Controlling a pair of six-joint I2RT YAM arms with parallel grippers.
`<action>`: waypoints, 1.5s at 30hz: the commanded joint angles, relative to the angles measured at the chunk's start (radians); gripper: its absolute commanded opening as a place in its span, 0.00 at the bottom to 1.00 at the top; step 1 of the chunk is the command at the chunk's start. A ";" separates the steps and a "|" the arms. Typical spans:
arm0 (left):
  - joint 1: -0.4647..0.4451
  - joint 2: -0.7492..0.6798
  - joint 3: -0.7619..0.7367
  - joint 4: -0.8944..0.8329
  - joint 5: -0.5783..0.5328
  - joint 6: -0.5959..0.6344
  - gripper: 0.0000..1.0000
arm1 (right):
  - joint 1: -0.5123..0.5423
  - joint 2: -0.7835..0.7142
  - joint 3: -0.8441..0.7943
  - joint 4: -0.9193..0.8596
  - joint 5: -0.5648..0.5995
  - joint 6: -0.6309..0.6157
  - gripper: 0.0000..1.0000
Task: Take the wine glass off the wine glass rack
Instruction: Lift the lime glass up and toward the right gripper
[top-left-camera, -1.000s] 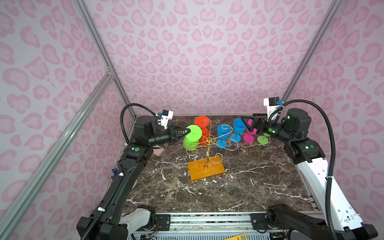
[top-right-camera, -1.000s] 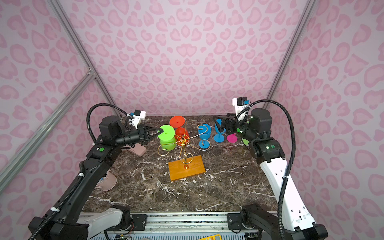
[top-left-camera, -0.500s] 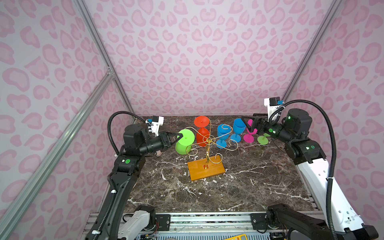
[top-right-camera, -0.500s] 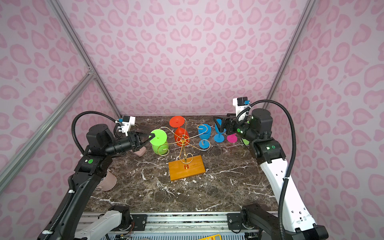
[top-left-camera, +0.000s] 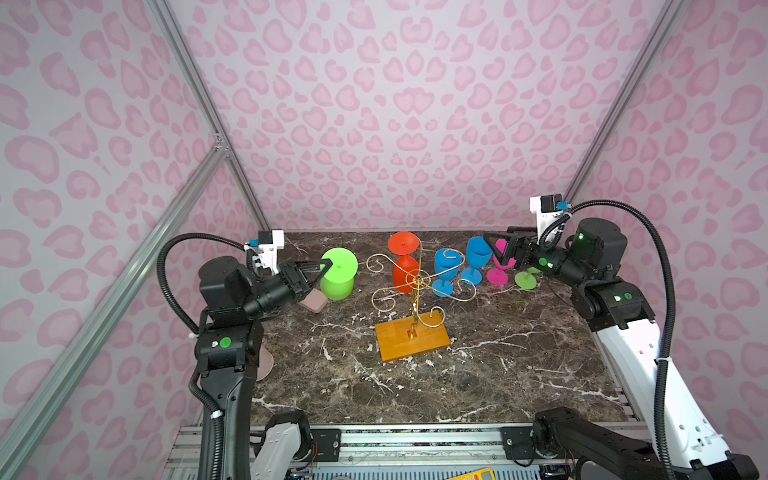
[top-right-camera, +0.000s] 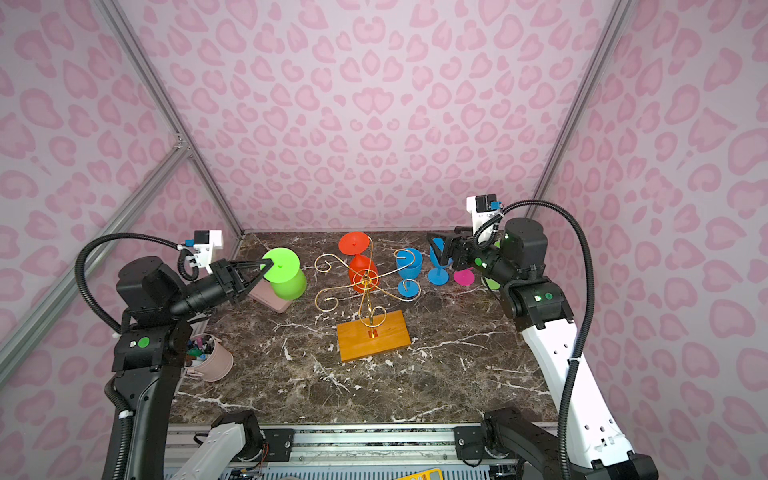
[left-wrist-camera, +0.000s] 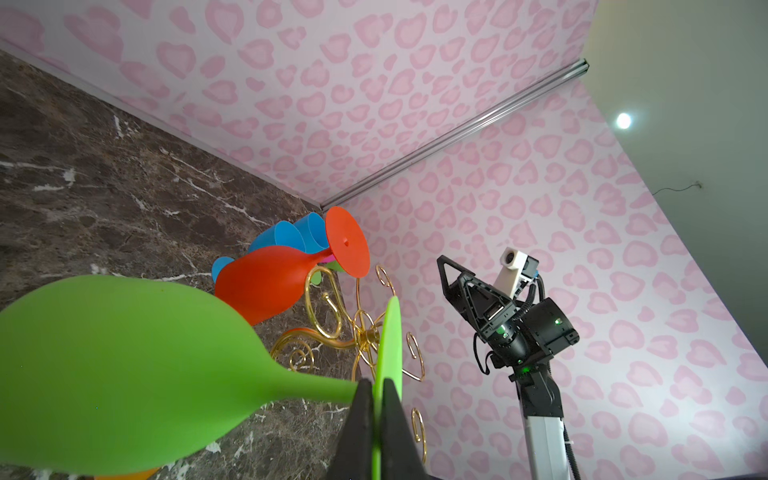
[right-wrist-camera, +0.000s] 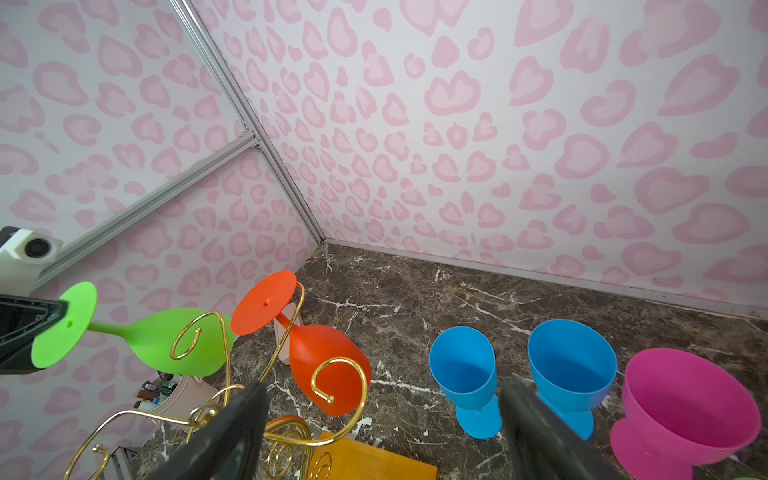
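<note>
The wine glass rack (top-left-camera: 416, 281), gold wire on an orange wooden base (top-left-camera: 411, 338), stands mid-table; it also shows in the other top view (top-right-camera: 365, 280). A red wine glass (top-left-camera: 405, 270) hangs upside down on it. A green wine glass (top-left-camera: 338, 274) hangs in the air left of the rack, clear of the arms, foot up. My left gripper (top-left-camera: 326, 264) is shut on the rim of its foot; in the left wrist view the gripper (left-wrist-camera: 377, 399) pinches that green disc. My right gripper (top-left-camera: 500, 249) stands open at the back right, with nothing between its fingers (right-wrist-camera: 245, 407).
Two blue glasses (top-left-camera: 446, 266) (top-left-camera: 478, 253), a pink glass (top-left-camera: 500, 270) and a green foot (top-left-camera: 525, 280) stand at the back right. A pinkish box (top-left-camera: 313, 301) lies under the green glass. A pink pen cup (top-right-camera: 212, 359) sits by the left arm.
My left gripper has drawn the green wine glass leftward, away from the rack's arms. The right arm has not moved.
</note>
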 joint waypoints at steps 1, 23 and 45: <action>0.054 0.019 0.065 0.027 0.069 -0.005 0.04 | -0.003 -0.011 0.007 -0.005 0.011 -0.024 0.89; -0.149 0.428 0.602 0.639 -0.005 -0.475 0.04 | 0.147 0.143 0.255 0.118 0.012 -0.168 0.87; -0.498 0.718 0.795 0.782 0.021 -0.653 0.04 | 0.395 0.212 0.186 0.463 0.151 -0.603 0.99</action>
